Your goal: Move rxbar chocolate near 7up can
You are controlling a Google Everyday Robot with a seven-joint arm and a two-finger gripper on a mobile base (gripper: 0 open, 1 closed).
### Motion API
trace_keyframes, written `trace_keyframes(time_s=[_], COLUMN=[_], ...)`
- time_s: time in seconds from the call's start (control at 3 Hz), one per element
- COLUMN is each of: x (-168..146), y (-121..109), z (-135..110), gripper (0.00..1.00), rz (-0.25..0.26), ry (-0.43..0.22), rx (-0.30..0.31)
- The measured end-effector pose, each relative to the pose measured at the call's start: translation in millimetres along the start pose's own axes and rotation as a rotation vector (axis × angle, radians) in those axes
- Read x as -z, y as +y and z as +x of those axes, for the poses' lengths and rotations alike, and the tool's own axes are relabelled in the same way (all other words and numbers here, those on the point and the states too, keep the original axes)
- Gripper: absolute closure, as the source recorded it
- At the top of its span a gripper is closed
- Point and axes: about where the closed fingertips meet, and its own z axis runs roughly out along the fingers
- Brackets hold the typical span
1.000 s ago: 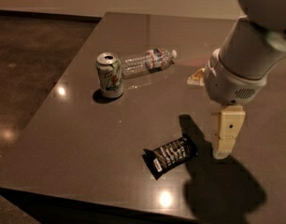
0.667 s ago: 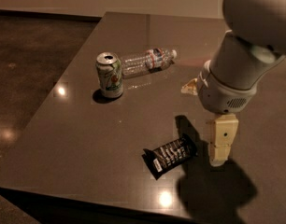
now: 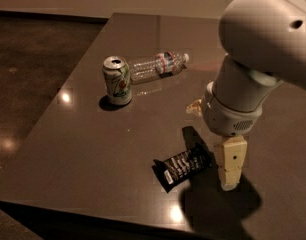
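The rxbar chocolate (image 3: 185, 166), a flat black wrapper with white lettering, lies on the dark table (image 3: 93, 149) near its front edge. The 7up can (image 3: 118, 81) stands upright at the table's left middle, well apart from the bar. My gripper (image 3: 229, 180) hangs down from the large white arm (image 3: 263, 49), just to the right of the bar's right end, with its tip close to the table surface. Nothing shows held in it.
A clear plastic water bottle (image 3: 155, 65) lies on its side just behind and right of the can. The gripper's other tan finger shows beside the arm's wrist. The table's front edge runs close below the bar.
The arm has moved left and down, bringing the gripper closer to the bar's right end. The bar, can and bottle have not moved.
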Motion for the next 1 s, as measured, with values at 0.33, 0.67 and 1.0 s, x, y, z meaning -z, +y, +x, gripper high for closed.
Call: trace_keyframes(time_s=[0.33,0.67,1.0], x=[-8,-13,-19], y=[6,7,9], z=[-10,-14,-18], gripper=[0.00,0.00,0.03], rz=[-0.023,-0.035,-0.048], ry=[-0.006,-0.015,-0.024], rx=[0.032,0.040,0.048])
